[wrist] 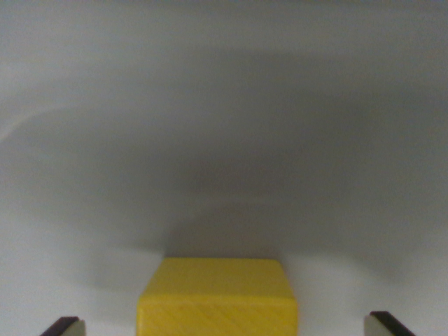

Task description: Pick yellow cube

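Wrist camera looks down past the gripper (224,327) onto a plain pale grey surface (224,105). Jaws spread wide, nothing held. One yellow wooden cube (218,297) at bottom centre, resting on the surface. Two dark fingertips (63,326) visible: one to the cube's left, one to its right, both apart from it. Cube's lower part cut off by the frame edge; fingertips show only as corners. A soft shadow lies beyond the cube; picture blurred.
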